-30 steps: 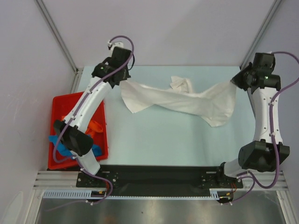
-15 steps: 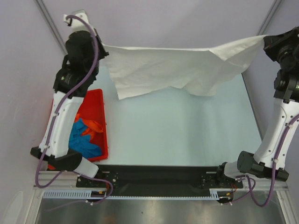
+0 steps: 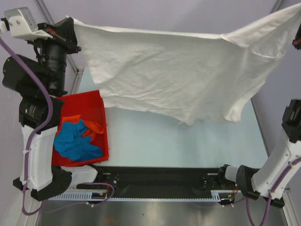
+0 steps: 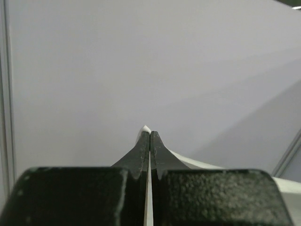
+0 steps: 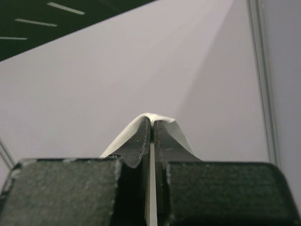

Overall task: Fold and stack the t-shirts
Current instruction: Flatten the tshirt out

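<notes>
A white t-shirt point(image 3: 174, 70) hangs stretched in the air, high above the table, between both arms. My left gripper point(image 3: 70, 22) is shut on its left corner at the top left of the top view; a sliver of white cloth point(image 4: 145, 129) shows at the tips of the left gripper point(image 4: 150, 133) in the left wrist view. My right gripper point(image 5: 152, 120) is shut on the right corner, with white cloth point(image 5: 162, 119) folded over its tips; in the top view that corner runs off the right edge. Blue point(image 3: 75, 141) and orange point(image 3: 91, 126) t-shirts lie bunched in the bin.
The red plastic bin point(image 3: 94, 101) stands at the table's left edge, beside the left arm's base. The pale blue table top point(image 3: 178, 146) lies under the hanging shirt. Grey walls and metal frame posts close in the back and sides.
Both arms have risen and spread apart, lifting the white t-shirt off the table and pulling it out wide. It lay crumpled a second ago and now hangs stretched, close to the camera.
</notes>
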Controlling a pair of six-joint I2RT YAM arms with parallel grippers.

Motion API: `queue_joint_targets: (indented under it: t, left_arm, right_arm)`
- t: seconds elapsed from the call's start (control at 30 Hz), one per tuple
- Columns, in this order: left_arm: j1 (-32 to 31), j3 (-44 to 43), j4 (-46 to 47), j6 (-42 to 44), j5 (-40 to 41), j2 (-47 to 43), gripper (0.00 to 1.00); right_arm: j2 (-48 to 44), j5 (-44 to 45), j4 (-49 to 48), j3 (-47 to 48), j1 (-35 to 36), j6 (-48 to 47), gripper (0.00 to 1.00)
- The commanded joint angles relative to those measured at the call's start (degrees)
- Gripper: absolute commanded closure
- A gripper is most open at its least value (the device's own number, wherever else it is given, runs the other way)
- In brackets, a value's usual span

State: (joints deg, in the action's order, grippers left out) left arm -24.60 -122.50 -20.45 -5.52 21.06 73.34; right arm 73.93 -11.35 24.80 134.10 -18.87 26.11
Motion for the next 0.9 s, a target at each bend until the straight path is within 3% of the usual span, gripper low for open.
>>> queue_joint_targets:
  t: [0.0,0.13,0.3,0.43,0.5,0.6,0.67,0.8,0.87]
  left_arm:
    - [0.34,5.74,6.99,2.09,-4.79,-7.40,1.00]
    - [0.34,14.64,12.35,3.14,-8.21,-18.55,1.00]
    - [0.34,21.58,18.94,3.67,-11.65,-24.74,1.00]
    - [0.34,13.98,10.12,5.34,-7.27,-13.17,1.00]
    - [0.34,5.54,5.70,4.38,-2.79,-6.91,1.00]
    - [0.34,7.79,12.07,4.90,-4.44,-8.48,1.00]
    - [-0.70,1.00,9.74,6.74,-2.53,-3.67,1.00]
    - [-0.89,-0.37,10.42,2.97,-6.54,-1.36,1.00]
    - [-0.89,1.02,11.65,5.32,-5.86,-0.92,1.00]
  right_arm:
    - [-8.07,2.04,-7.92,-1.56,-0.55,-3.78,1.00]
    - [-14.16,1.95,-9.07,-3.41,-0.46,-5.10,1.00]
    - [-17.33,1.34,-11.08,-3.93,0.77,-6.86,1.00]
    - [-13.40,2.57,-16.17,-13.23,1.47,-3.27,1.00]
    - [-9.53,1.08,-13.84,-9.60,1.47,-1.68,1.00]
    - [-6.17,-0.86,-13.27,-5.43,1.38,-1.33,1.00]
    - [-5.12,0.62,-15.12,-6.74,1.38,-0.80,1.00]
    - [-0.81,0.11,-10.92,0.10,1.30,-2.55,1.00]
    - [-1.59,1.50,-11.96,-1.03,1.30,-3.08,1.00]
